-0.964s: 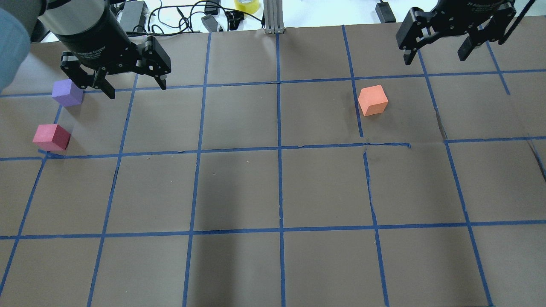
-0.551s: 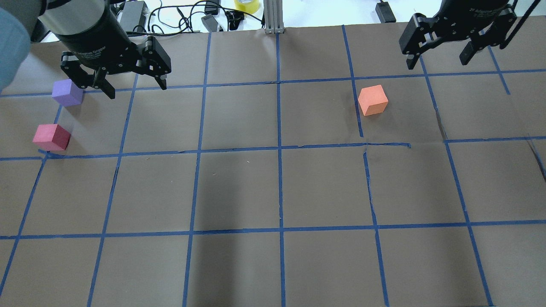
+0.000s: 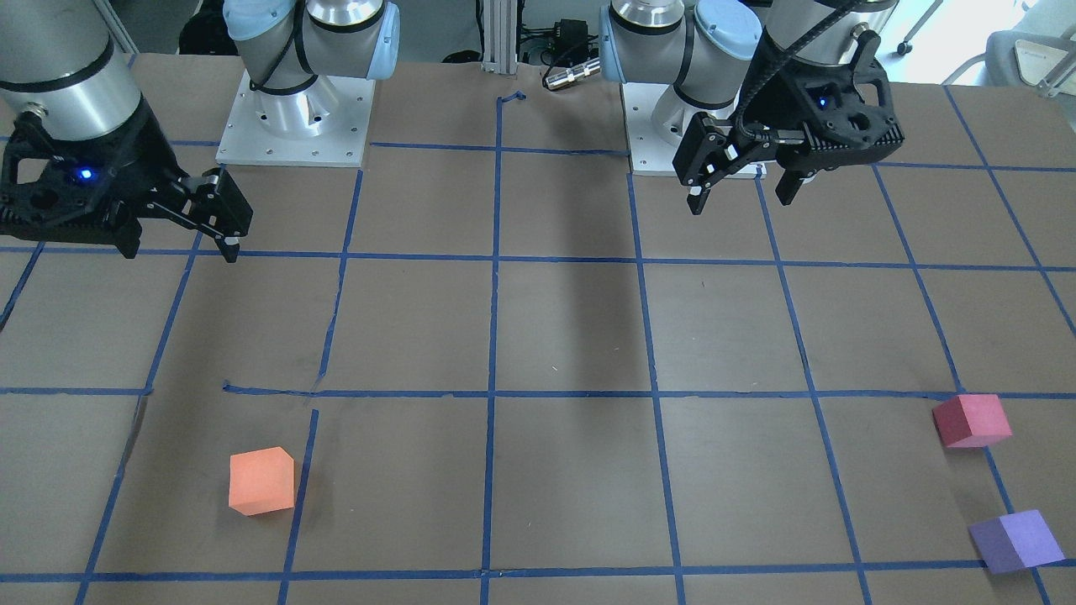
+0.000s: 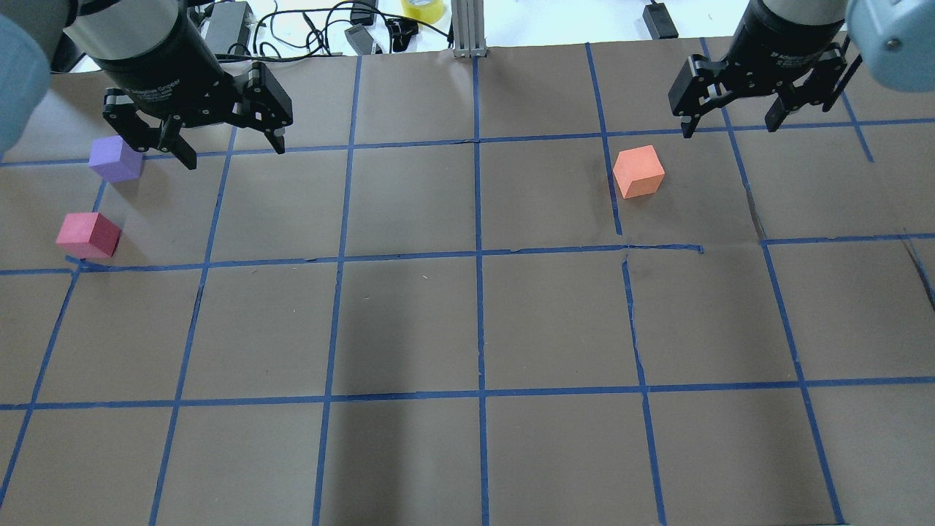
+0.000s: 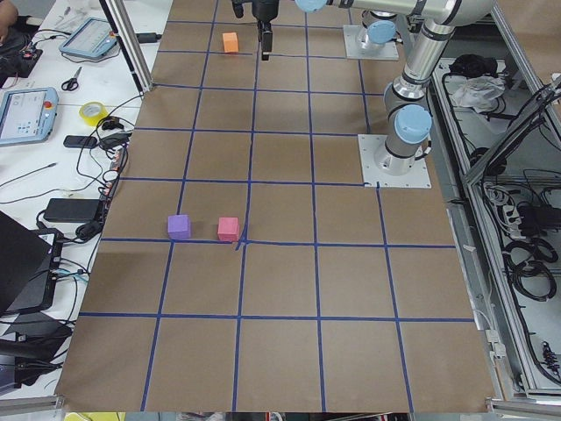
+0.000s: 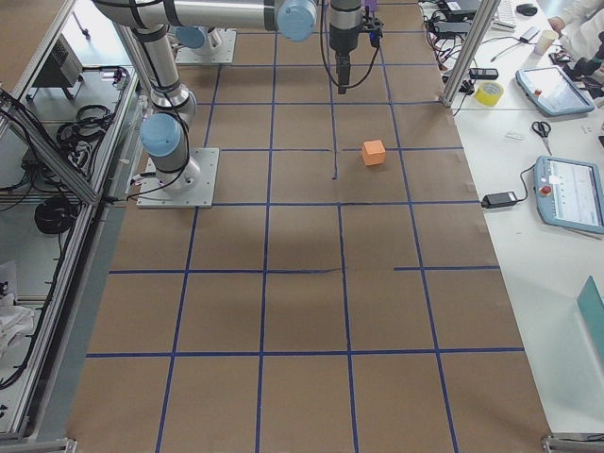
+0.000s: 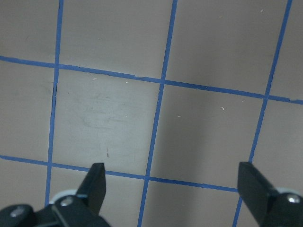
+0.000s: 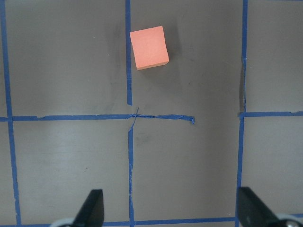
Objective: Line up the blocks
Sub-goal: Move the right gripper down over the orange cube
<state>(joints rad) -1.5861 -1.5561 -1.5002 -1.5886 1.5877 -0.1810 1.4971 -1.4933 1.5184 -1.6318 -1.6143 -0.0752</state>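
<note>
The orange block [image 4: 639, 172] [image 3: 261, 481] [image 8: 149, 47] sits alone on the brown paper on the robot's right side. The reddish-pink block [image 4: 88, 235] [image 3: 971, 420] and the purple block [image 4: 115, 158] [image 3: 1015, 541] sit close together at the far left. My right gripper [image 4: 729, 130] [image 3: 179, 250] [image 8: 170, 208] is open and empty, in the air on the near side and to the right of the orange block. My left gripper [image 4: 235, 155] [image 3: 738, 202] [image 7: 173, 189] is open and empty, high above the table. No block shows in the left wrist view.
The table [image 4: 409, 321] is covered in brown paper with a blue tape grid. Cables, a power brick and a yellow tape roll [image 4: 424, 9] lie past its far edge beside an aluminium post [image 4: 467, 29]. The two arm bases [image 3: 290, 118] stand at the robot's side.
My right gripper has moved a little left and nearer to the orange block, still open. The left gripper and all three blocks have not moved.
</note>
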